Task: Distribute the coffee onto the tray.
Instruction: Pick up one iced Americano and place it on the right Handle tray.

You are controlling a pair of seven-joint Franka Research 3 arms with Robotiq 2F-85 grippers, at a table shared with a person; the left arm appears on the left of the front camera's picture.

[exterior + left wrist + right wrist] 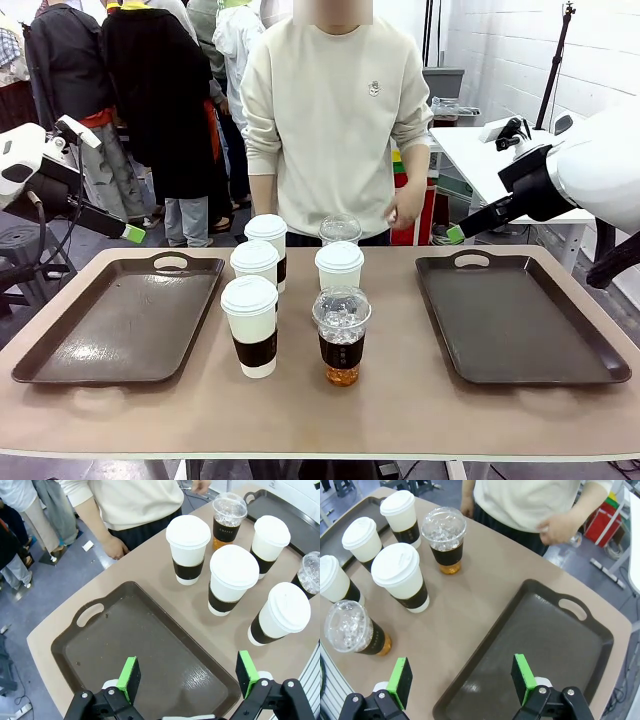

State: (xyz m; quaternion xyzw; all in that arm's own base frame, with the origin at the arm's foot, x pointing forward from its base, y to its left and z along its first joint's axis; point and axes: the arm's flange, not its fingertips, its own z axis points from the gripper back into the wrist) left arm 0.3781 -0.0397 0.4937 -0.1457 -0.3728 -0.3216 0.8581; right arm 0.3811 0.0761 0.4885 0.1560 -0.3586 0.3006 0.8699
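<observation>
Six coffee cups stand bunched at the table's middle, between two brown trays. Four are white lidded paper cups (pixel 251 326) (pixel 340 268) (pixel 255 263) (pixel 266 236). Two are clear dome-lidded cups: one at the front (pixel 342 336) with amber liquid, one at the back (pixel 341 229). My left gripper (pixel 128 233) hovers open above the left tray (pixel 120 320), its green pads (pixel 130 677) apart over the tray (pixel 125 640), nothing between them. Above the right tray (pixel 520 320), my right gripper (pixel 458 234) is open and bare too, with pads (pixel 522 677) over the tray's near edge (pixel 545 640).
A person in a cream sweater (pixel 335 110) stands at the far edge behind the cups, one hand (pixel 408 205) near the table's back. Other people stand behind at the left. A white table (pixel 480 150) lies beyond the right tray.
</observation>
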